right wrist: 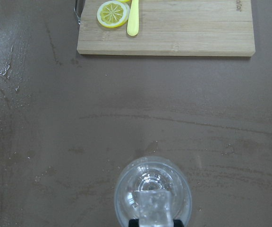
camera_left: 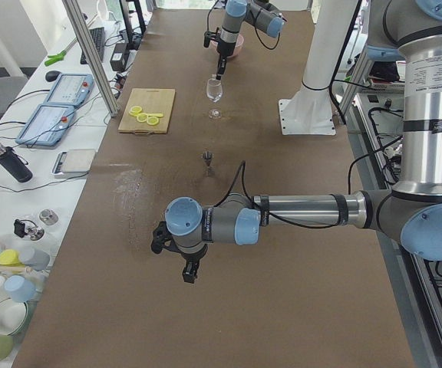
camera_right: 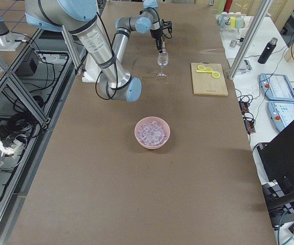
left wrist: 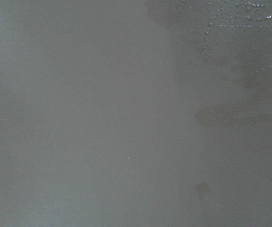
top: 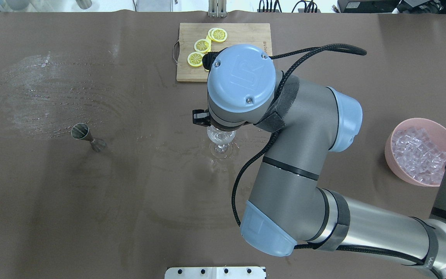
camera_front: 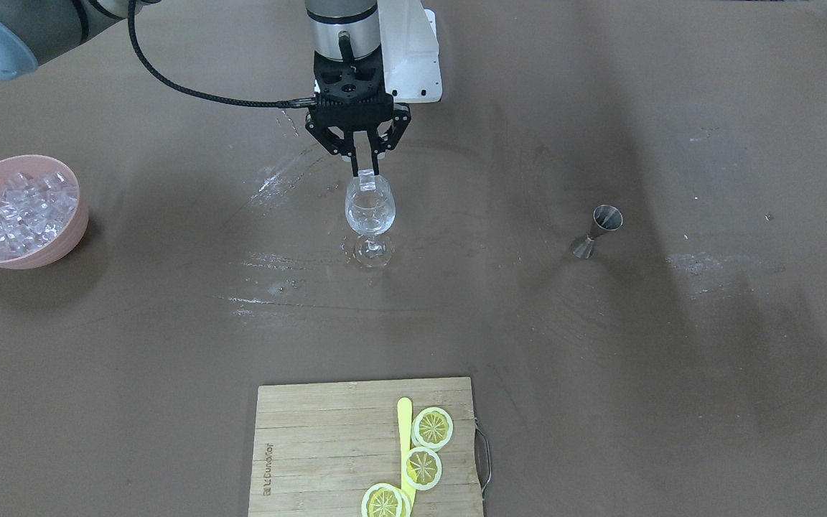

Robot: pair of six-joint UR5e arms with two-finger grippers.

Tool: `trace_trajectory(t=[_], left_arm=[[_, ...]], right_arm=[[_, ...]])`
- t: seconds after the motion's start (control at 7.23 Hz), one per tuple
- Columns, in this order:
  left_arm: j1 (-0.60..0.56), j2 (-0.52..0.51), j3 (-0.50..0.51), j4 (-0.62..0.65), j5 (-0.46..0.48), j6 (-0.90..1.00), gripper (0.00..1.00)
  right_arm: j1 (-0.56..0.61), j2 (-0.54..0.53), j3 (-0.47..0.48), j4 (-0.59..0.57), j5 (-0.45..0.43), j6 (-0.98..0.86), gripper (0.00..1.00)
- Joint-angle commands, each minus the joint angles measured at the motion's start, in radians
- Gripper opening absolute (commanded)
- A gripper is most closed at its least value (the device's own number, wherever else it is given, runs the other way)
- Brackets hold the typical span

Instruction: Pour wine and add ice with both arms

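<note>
Hanging straight above the wine glass (camera_front: 370, 215), the right jaws pinch one ice cube (camera_front: 367, 179) just over its rim. More ice (camera_front: 26, 208) fills a pink bowl (camera_front: 62, 248) well apart from the glass. Left jaws sit far from the glass; whether open or closed, I cannot tell.

The surface (camera_front: 600, 445) is lit softly from overhead. In the front-facing view faint shadows are cast right of the wine glass (camera_front: 370, 215), and pale glare is shown on wet streaks (camera_front: 270, 179) to its left. The ice cube (right wrist: 154, 208) above the glass is rendered soft; the left wrist view is dim and blurred.
</note>
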Motion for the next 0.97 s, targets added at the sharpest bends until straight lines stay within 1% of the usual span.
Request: trace_trajectory(t=[0.0,0.14,0.28,0.83], left_arm=[[0.0,0.0,0.0,0.0,0.0,-0.001,0.99],[0.0,0.0,0.0,0.0,0.0,-0.001,0.99],[0.0,0.0,0.001,0.0,0.0,0.001,0.99],[-0.001,0.0,-0.006,0.003,0.0,-0.001,0.99]], right_arm=[[0.003,-0.002,0.004,0.002,-0.008,-0.021,0.67],[0.002,-0.005,0.002,0.004,-0.012,-0.022,0.77],[0.002,-0.005,0.005,0.004,-0.018,-0.022,1.0],[0.014,-0.002,0.007,0.004,-0.014,-0.024,1.0]])
